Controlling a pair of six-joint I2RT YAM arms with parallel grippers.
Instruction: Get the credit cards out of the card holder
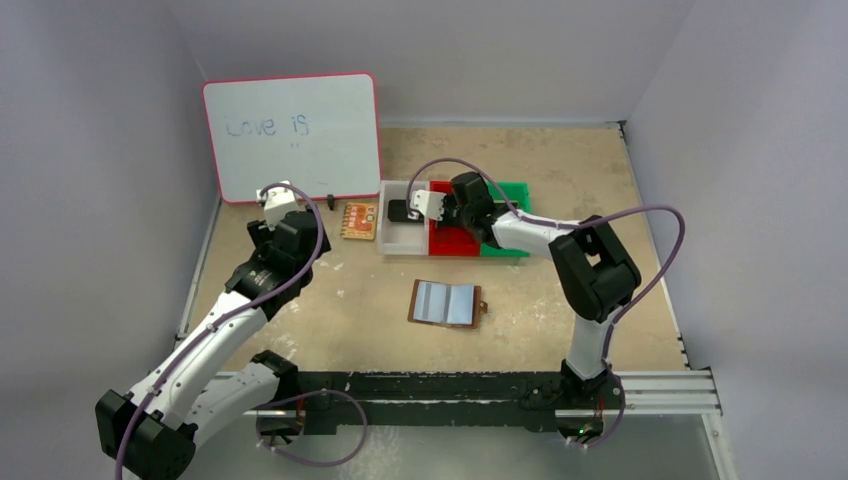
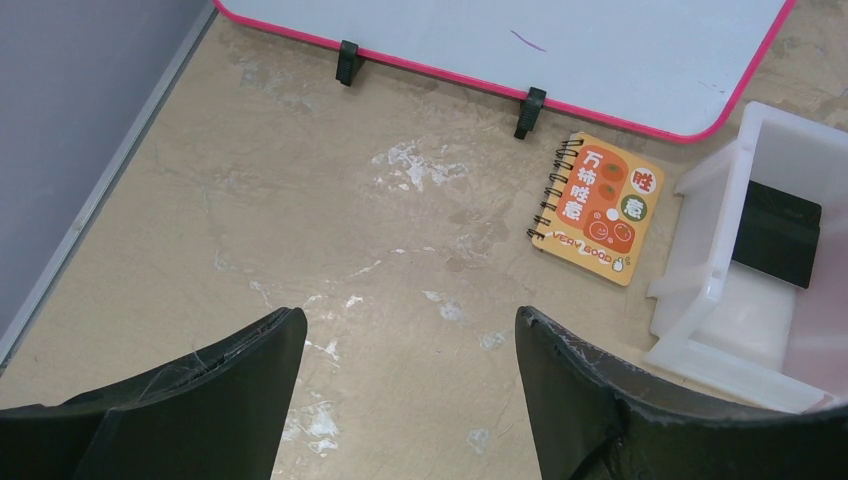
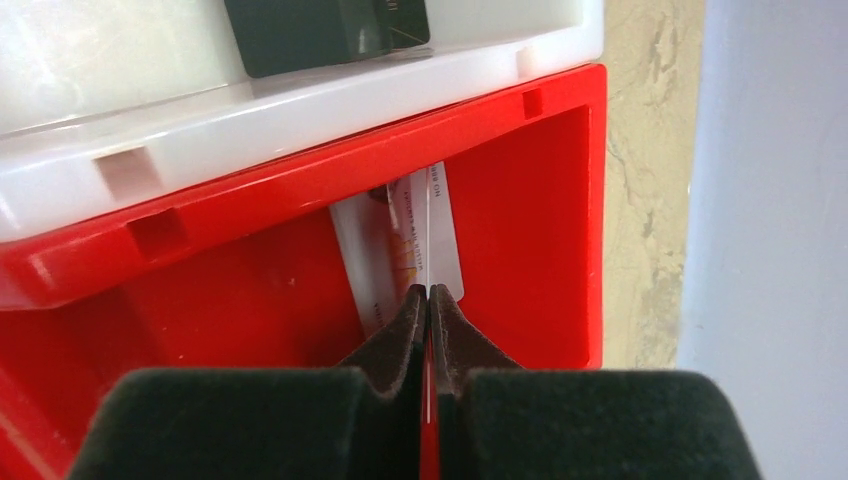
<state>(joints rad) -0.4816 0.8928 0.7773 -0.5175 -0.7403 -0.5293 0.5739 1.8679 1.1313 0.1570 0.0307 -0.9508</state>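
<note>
My right pincer [image 3: 428, 300] grips a credit card [image 3: 427, 230] edge-on above the red bin [image 3: 520, 200]; at nine o'clock, my left pincer [image 2: 410, 340] is wide open, empty.

whiteboard [image 1: 292, 135] propped at back; orange spiral notebook [image 2: 597, 208] beside white bin [image 2: 702, 232]; red bin [image 3: 530, 180], green bin [image 1: 515, 192] alongside.

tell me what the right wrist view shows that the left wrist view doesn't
Only the right wrist view: the red plastic bin, and the right claw shut on a thin white plastic card seen edge-on, a pale printed card behind it in the bin. Only the left wrist view: the pink-framed whiteboard, the orange spiral-bound notebook, and the open left claw. Both: the white plastic bin with a dark flat card inside, and the tan tabletop.
</note>
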